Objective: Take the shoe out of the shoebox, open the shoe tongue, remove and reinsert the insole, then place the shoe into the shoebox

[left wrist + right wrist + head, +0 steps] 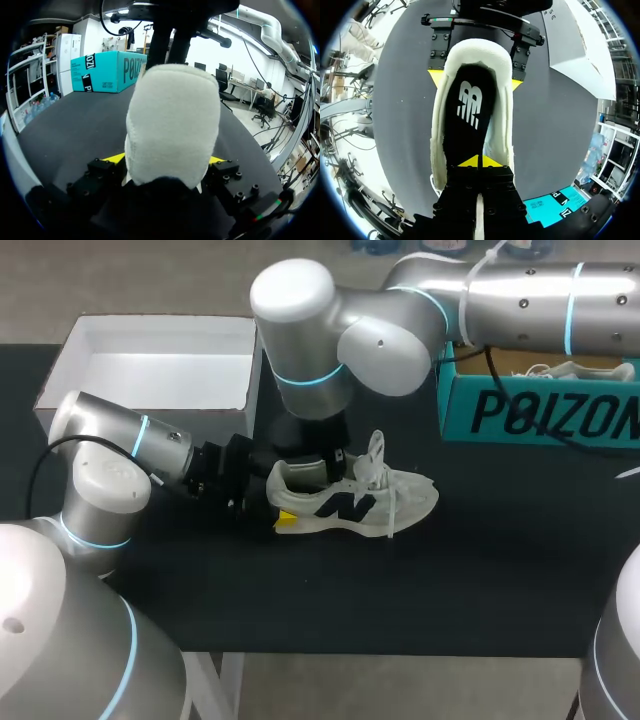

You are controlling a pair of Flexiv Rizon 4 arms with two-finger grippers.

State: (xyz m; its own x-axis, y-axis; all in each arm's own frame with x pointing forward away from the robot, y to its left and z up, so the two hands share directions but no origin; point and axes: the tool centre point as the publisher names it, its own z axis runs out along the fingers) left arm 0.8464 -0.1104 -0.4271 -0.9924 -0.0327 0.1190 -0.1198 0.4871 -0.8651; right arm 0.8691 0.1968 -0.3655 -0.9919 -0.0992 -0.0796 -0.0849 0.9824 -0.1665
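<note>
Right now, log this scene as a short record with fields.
shoe: upright on the table, outside the shoebox
insole: inside the shoe
left gripper: shut on the shoe's heel
right gripper: tips together, down on the insole; cannot tell if it pinches it
shoebox: far right of the table
lid: far left, open side up
</note>
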